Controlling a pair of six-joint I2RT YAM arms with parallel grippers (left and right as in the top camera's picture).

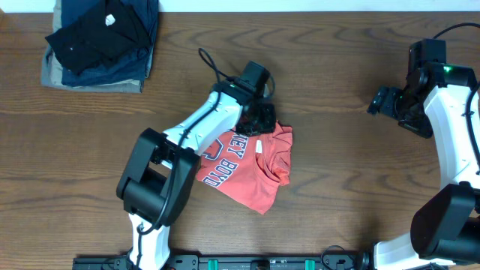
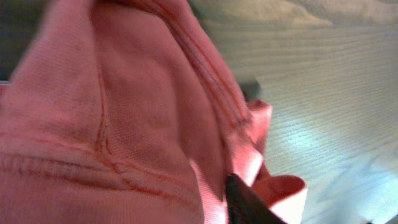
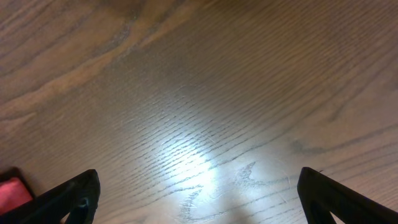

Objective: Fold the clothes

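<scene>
The orange-red T-shirt lies crumpled in the middle of the table, with part of its dark-and-white lettering showing at its left. My left gripper is at the shirt's upper edge and is closing on the cloth. In the left wrist view the shirt fills most of the frame and only one dark finger tip shows through the folds. My right gripper hovers open and empty over bare wood at the far right, well away from the shirt. Its two fingers are spread wide in the right wrist view.
A stack of folded black, navy and grey-blue garments sits at the back left corner. A black cable loops behind the left arm. A sliver of red cloth shows at the left edge of the right wrist view.
</scene>
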